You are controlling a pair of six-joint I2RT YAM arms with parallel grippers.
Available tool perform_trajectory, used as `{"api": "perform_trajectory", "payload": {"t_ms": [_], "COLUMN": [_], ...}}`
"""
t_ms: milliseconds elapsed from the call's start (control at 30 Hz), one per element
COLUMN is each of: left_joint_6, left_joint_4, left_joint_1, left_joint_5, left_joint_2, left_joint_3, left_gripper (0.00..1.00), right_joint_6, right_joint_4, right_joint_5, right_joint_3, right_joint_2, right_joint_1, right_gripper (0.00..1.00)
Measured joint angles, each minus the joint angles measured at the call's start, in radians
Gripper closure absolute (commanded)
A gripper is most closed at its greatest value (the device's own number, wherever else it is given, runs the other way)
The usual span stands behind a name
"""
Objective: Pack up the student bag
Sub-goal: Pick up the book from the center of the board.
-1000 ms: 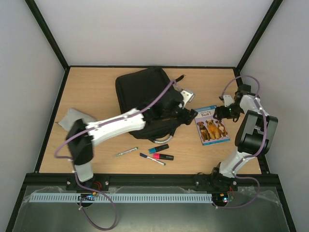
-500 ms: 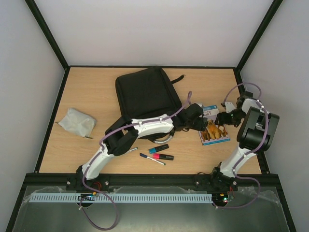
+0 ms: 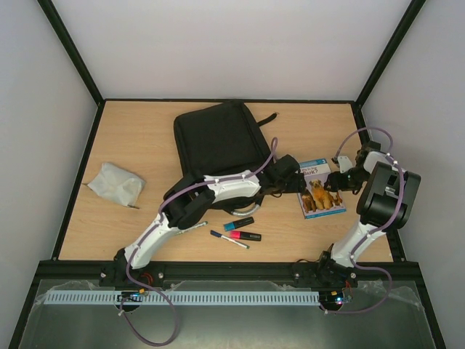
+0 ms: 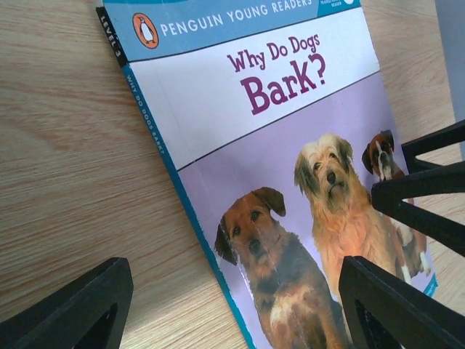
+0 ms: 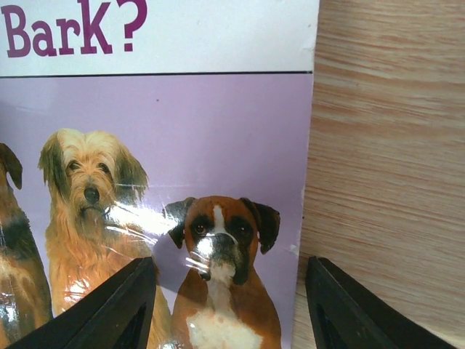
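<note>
While both arms hovered at the book (image 3: pixel 320 187), neither held anything. Seen from the left wrist, the left gripper (image 3: pixel 296 182) was spread wide, low over the book's spine edge. One finger (image 4: pixel 73 305) was over bare table (image 4: pixel 65 145) off the spine side, the other (image 4: pixel 396 309) over the cover by the shaggy tan dog. Couldn't tell if the pads touched the cover.

Across the book, the right gripper (image 3: pixel 337 181) was also released, jaws apart, at the opposite long edge. Its wrist view showed one finger (image 5: pixel 109 305) over the cover beside the boxer dog and the other (image 5: pixel 363 313) over wood just off the edge. Its fingertips (image 4: pixel 425 207) also showed in the left wrist view, ahead and right of the left gripper. The two grippers faced each other, near, not touching. Between them the book lay flat, cover up, titled "Why Do Dogs Bark?".

Behind and left of the left gripper, the student bag (image 3: pixel 218 139) lay flat on the table, near but apart. The left forearm crossed its near edge. It was well apart from the right gripper, beyond the book. Zipper state unreadable.

Back toward the arm bases from the left gripper lay a blue highlighter (image 3: pixel 238 223), pink highlighter (image 3: pixel 245 235), marker (image 3: pixel 229 240) and silver pen (image 3: pixel 190 228), loose and close together. Far left of that gripper, past the bag, sat a light-grey pouch (image 3: pixel 112 183).
</note>
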Motion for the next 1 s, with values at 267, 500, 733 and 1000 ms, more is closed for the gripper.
{"api": "perform_trajectory", "payload": {"t_ms": [267,500,733,1000], "left_joint_6": [-0.070,-0.141,-0.181,-0.184], "left_joint_4": [0.050,0.116,0.154,0.169], "left_joint_1": [0.013,0.018,0.043,0.048], "left_joint_5": [0.046,0.098,0.135,0.153], "left_joint_2": [0.023,0.049,0.077,0.090], "left_joint_3": [0.008,0.022,0.043,0.060], "left_gripper": [0.24,0.26,0.38,0.34], "right_joint_6": [-0.034,-0.057,-0.069,-0.072], "right_joint_4": [0.015,0.025,0.031,0.031], "right_joint_5": [-0.010,-0.028,-0.035,-0.032], "right_joint_3": [-0.036,-0.057,-0.066,-0.071], "right_joint_2": [-0.023,-0.034,-0.040,-0.044], "right_joint_1": [0.000,-0.001,-0.008,-0.015], "right_gripper": [0.48,0.51,0.53,0.54]}}
